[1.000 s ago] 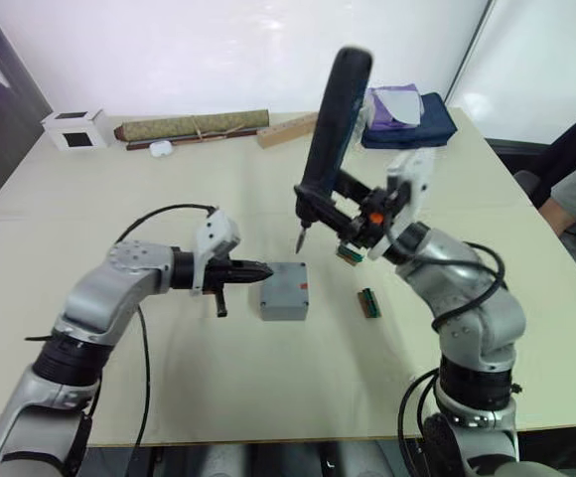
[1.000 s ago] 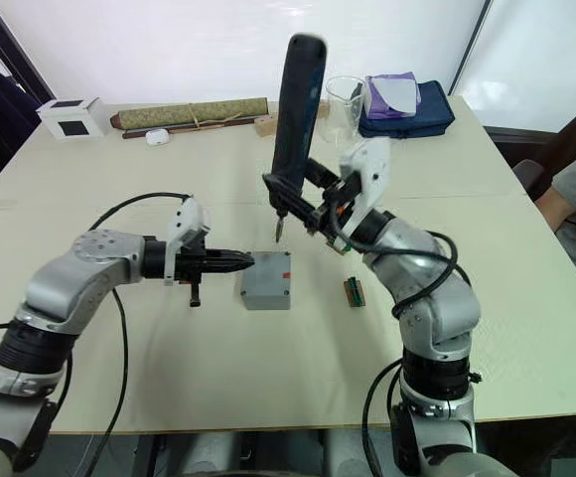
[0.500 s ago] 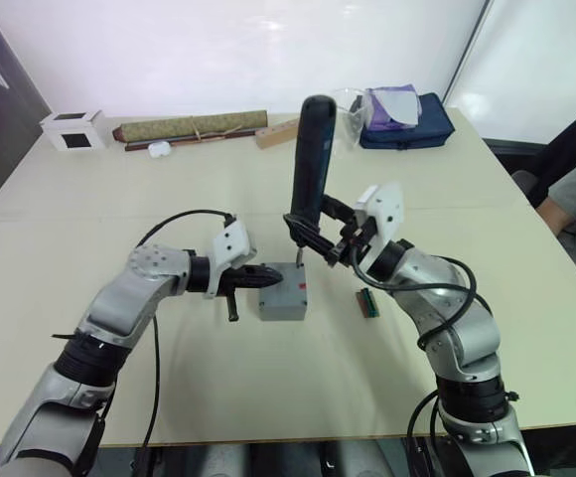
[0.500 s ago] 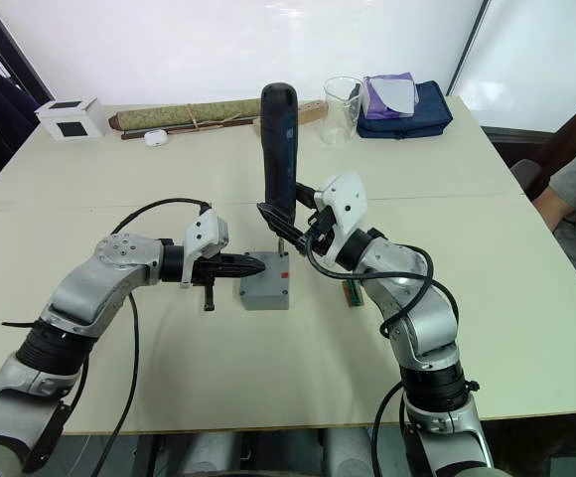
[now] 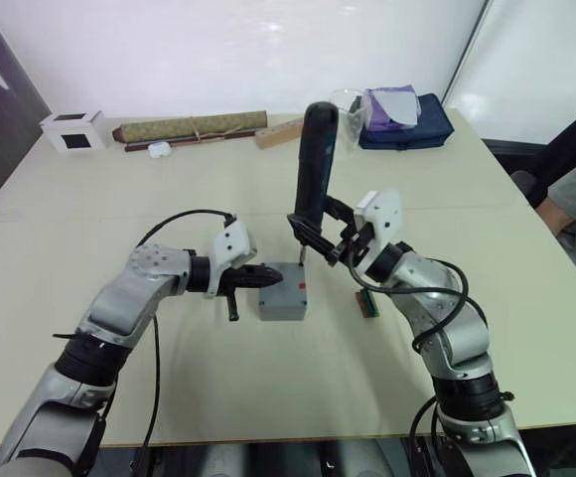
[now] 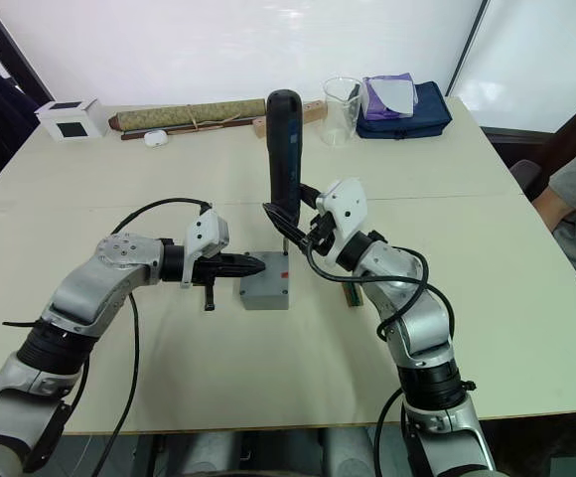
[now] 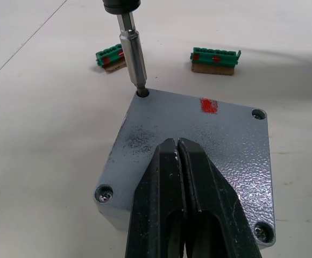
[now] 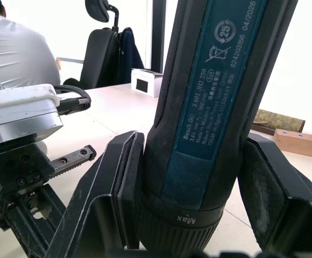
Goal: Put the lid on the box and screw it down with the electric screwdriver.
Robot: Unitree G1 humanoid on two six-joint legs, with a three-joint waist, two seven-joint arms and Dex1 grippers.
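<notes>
Nearest the robot, mid-table, the left gripper (image 7: 177, 148) lay flat on the lid (image 7: 210, 140), its two black fingers pinched together with nothing between them, tips pressing on the grey cover. The lid sat square on the box (image 5: 284, 301), red mark (image 7: 208, 105) facing up, screw holes visible at the corners. Just beyond, the right gripper (image 5: 320, 231) was clamped around the lower body of the electric screwdriver (image 5: 314, 159), a black pad on either side of the barrel in the right wrist view. The tool stood nearly upright, leaning slightly, and its metal bit (image 7: 133, 54) was seated down in the lid's far corner hole. Right beside the box, on the robot's right, two green bit holders (image 7: 214, 59) lay on the tabletop. Farther back stood a clear beaker (image 6: 342, 96), a folded blue bag (image 6: 407, 107) with purple cloth on top, a long rolled mat (image 6: 189, 114), and a white cube (image 6: 71, 118) at the far left corner of the table (image 5: 268, 397).
</notes>
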